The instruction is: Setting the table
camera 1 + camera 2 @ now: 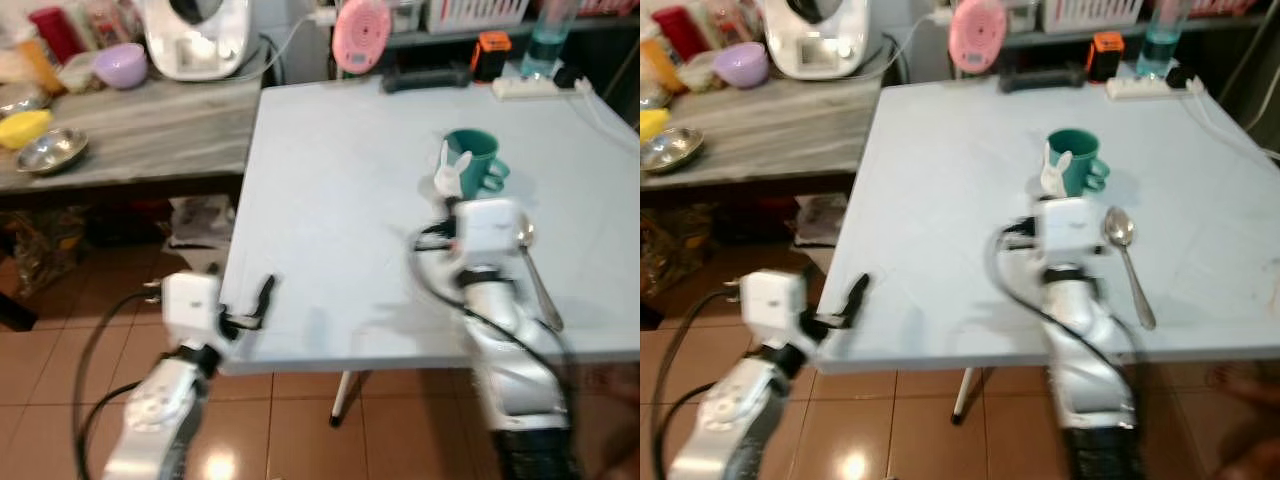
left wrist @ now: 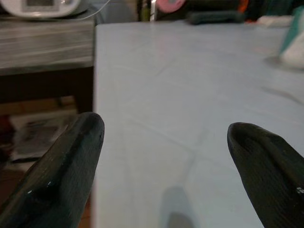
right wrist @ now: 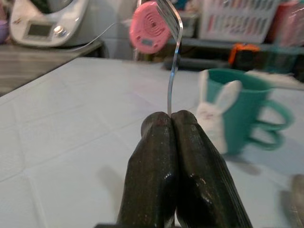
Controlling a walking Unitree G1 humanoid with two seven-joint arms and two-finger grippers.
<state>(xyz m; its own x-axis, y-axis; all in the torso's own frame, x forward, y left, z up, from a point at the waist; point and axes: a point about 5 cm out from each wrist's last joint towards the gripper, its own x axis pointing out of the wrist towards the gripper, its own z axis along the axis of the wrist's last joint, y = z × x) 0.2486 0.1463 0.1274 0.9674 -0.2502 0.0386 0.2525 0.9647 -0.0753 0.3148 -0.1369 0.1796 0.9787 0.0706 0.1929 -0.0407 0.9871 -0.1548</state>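
My right gripper (image 3: 172,116) hovers over the pale blue table (image 1: 330,190) and is shut on the thin handle of a metal fork (image 3: 174,57), whose head points up and away. Just beyond it stands a green mug (image 1: 472,160) with a small white bunny figure (image 1: 450,172) against its side. A metal spoon (image 1: 535,275) lies flat on the table to the right of that arm's wrist. My left gripper (image 1: 255,305) is at the table's front left edge, open, with nothing between its fingers (image 2: 71,161).
A grey side counter (image 1: 150,125) to the left holds a steel bowl (image 1: 52,150), a yellow bowl, a purple bowl and a white appliance (image 1: 195,35). A pink round object (image 1: 360,32), a power strip (image 1: 535,87) and a bottle stand along the far edge. Brown floor tiles lie below.
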